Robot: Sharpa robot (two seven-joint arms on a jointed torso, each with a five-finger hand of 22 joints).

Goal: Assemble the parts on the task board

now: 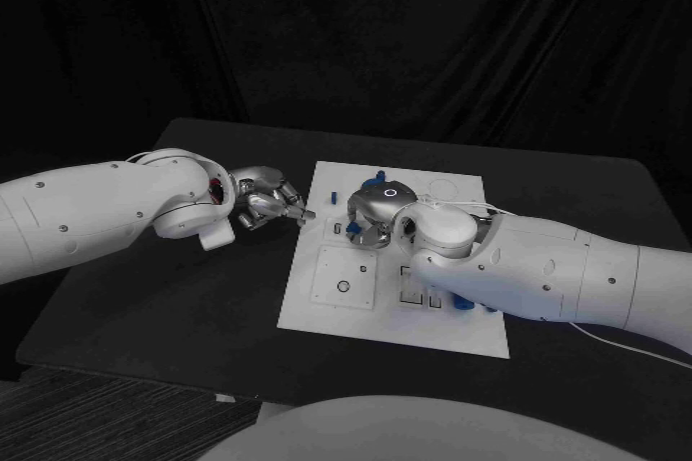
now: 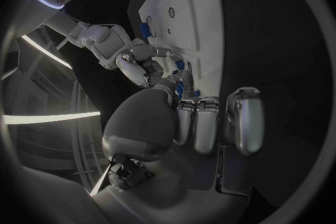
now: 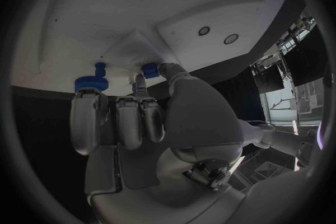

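The white task board lies in the middle of the table. My right hand reaches over its far half, fingers curled down. Thumb and a finger are closing on a small blue part, and the same part shows between those fingertips from the other side. A round blue knob and a smaller blue piece stand close by. My left hand hovers at the board's left edge, fingers curled in. Another blue piece shows just past its thumb tip.
A raised white plate with holes sits on the board's near left. More blue parts stand at the far edge and beside my right forearm. Black table surface lies open to the left of the board.
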